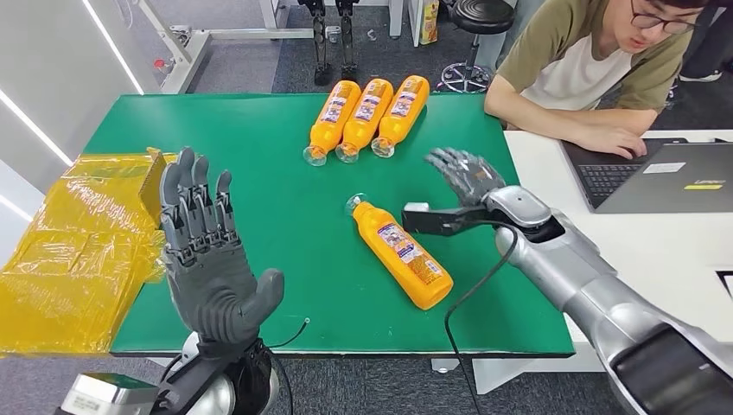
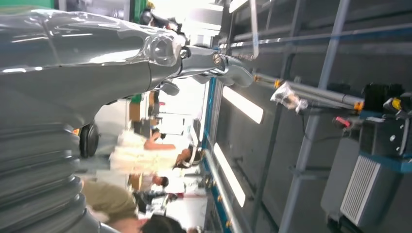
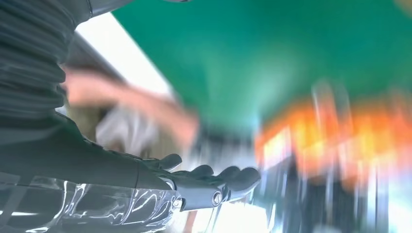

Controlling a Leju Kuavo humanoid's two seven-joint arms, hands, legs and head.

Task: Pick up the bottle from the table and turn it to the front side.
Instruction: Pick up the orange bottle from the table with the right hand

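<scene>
Right hand (image 1: 465,173), released and empty, hovers right of centre just beside the bottle (image 1: 402,252) lying on the green bench (image 1: 259,156); a sideways nudge could roll the bottle away before any grip.

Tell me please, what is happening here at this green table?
A humanoid robot is working with orange bottles. One lone bottle lies on its side on the green table, apart from a row of three bottles at the far edge. The right hand hovers open beside it; the left hand is raised, open and empty. A person types on a laptop nearby.
</scene>
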